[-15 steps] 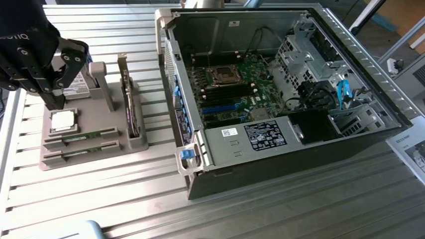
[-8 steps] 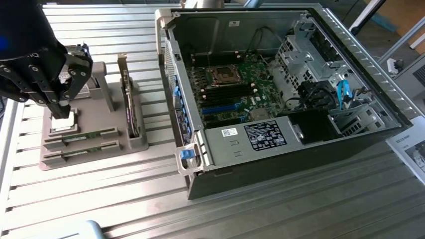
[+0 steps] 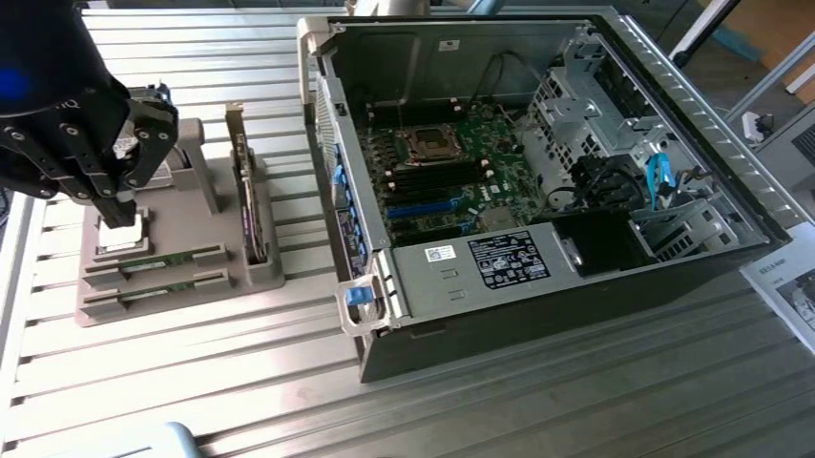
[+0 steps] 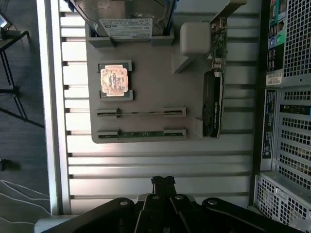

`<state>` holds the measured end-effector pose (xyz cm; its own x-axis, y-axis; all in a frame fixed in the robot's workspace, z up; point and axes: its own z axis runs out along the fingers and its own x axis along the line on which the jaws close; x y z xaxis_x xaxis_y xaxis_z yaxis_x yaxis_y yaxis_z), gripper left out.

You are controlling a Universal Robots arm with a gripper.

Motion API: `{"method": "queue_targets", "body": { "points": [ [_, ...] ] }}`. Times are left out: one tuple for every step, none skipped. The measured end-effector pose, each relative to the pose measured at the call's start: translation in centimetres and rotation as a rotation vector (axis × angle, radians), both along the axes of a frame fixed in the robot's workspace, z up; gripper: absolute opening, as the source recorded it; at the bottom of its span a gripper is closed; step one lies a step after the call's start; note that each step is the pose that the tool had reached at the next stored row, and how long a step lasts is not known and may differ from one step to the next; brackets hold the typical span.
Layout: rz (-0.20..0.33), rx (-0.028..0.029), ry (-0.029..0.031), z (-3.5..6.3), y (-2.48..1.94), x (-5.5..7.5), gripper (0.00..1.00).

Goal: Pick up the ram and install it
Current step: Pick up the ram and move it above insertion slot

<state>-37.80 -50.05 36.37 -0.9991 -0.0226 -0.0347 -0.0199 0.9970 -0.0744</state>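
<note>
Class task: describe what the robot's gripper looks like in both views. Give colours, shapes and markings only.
The gripper is matte black throughout, with a bulky rounded body narrowing to slim jointed fingers built of linked bars. Small silvery pins mark the joints, which appear as round black knuckles in the wrist view. A blue light glows on the body.

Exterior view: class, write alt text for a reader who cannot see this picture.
A black robot claw, shut and empty, hangs over a grey parts holder at the exterior view's left, where two green ram sticks lie in slots. At the exterior view's right, an open computer case shows its motherboard.
</note>
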Motion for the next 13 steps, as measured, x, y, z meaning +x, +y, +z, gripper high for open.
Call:
{"method": "queue_targets", "body": {
  "points": [
    [0.027, -0.0001, 0.0001, 0.00, 0.00, 0.00, 0.10],
    [0.058, 0.0000, 0.0000, -0.02, 0.00, 0.00, 0.10],
    [0.089, 0.0000, 0.0000, -0.03, 0.00, 0.00, 0.10],
    [0.130, 0.0001, -0.0001, -0.05, 0.00, 0.00, 0.10],
    [0.160, 0.0000, 0.0000, -0.06, 0.00, 0.00, 0.10],
    [0.180, 0.0000, 0.0000, -0.06, 0.00, 0.00, 0.10],
    [0.204, 0.0000, 0.0000, -0.07, 0.00, 0.00, 0.10],
    [0.224, 0.0001, 0.0000, -0.08, 0.00, 0.00, 0.10],
    [0.244, 0.0000, -0.0001, -0.09, 0.00, 0.00, 0.10],
    [0.278, 0.0000, -0.0001, -0.10, 0.00, 0.00, 0.10],
    [0.310, 0.0000, 0.0000, -0.11, 0.00, 0.00, 0.10],
    [0.325, 0.0000, 0.0000, -0.11, 0.00, -0.01, 0.10],
    [0.341, 0.0000, 0.0000, -0.12, 0.00, -0.01, 0.10]
  ]
}}
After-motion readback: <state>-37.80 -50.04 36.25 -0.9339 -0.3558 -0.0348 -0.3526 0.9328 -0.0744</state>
